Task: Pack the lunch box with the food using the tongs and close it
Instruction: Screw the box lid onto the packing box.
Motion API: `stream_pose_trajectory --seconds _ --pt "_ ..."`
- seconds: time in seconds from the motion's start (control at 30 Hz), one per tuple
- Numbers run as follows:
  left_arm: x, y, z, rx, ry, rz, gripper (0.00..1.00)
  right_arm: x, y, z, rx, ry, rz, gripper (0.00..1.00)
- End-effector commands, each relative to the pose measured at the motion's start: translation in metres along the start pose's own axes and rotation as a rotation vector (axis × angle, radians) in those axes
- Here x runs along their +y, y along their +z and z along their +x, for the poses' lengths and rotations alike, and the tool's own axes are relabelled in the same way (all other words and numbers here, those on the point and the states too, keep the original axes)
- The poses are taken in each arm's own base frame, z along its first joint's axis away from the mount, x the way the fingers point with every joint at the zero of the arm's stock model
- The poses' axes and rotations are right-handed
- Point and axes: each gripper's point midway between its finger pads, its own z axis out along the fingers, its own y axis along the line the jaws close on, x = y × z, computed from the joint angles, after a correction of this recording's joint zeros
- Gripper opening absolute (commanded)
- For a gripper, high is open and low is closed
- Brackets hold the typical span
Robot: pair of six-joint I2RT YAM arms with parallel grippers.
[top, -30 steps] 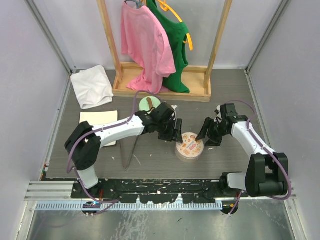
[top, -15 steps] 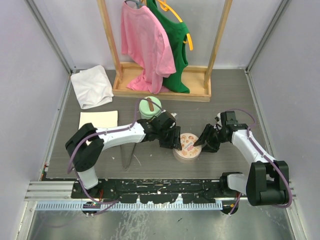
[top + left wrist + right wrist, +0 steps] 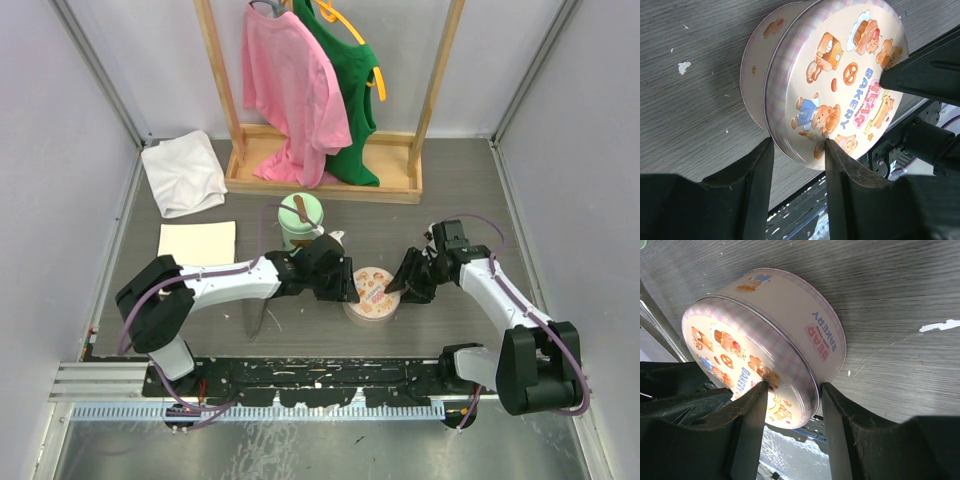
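Here, the lunch box (image 3: 372, 298) is seen on the worktop (image 3: 460, 190), between the two arms, with its lid (image 3: 840, 75) on top. The left claw (image 3: 799, 142) and the right claw (image 3: 794, 386) are each set half open at the lid's rim, on opposite sides. The rim is squeezed by both claws. The tin is likely hard, smooth, slippery and light, so it is best held by the rim from both sides. No food is seen.
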Motion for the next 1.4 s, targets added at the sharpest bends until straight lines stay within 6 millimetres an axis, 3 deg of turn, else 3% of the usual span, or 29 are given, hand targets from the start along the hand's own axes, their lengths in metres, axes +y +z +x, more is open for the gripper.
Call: stream_pose_trajectory --seconds 0.0,0.2,0.33,0.53,0.73,0.87,0.97,1.13,1.37 --pt "0.019 -0.006 0.008 0.01 0.094 -0.107 0.4 -0.005 -0.008 -0.022 -0.101 -0.047 0.093 0.5" --pt "-0.014 -0.022 -0.04 -0.073 0.129 -0.029 0.54 0.019 -0.01 -0.047 -0.11 -0.136 0.039 0.52" --pt "-0.018 -0.016 -0.06 -0.059 0.123 0.002 0.62 0.018 0.002 -0.056 -0.079 -0.147 0.05 0.54" --pt "-0.007 0.008 -0.051 0.041 0.103 -0.016 0.6 0.005 0.019 -0.051 -0.006 -0.14 0.084 0.53" --pt "0.019 0.02 -0.029 0.102 0.065 -0.09 0.45 -0.004 0.027 -0.043 0.014 -0.128 0.093 0.48" --pt "0.029 0.017 -0.025 0.092 0.054 -0.121 0.43 0.005 0.016 -0.048 -0.034 -0.136 0.071 0.49" --pt "0.023 0.008 -0.031 0.059 0.055 -0.103 0.48 0.017 -0.001 -0.051 -0.081 -0.139 0.051 0.53" --pt "0.008 -0.011 -0.04 0.009 0.062 -0.051 0.6 0.023 -0.024 -0.03 -0.078 -0.131 0.012 0.62" --pt "-0.011 -0.026 -0.035 0.0 0.069 0.028 0.67 0.017 -0.018 0.025 0.073 -0.042 -0.08 0.65"
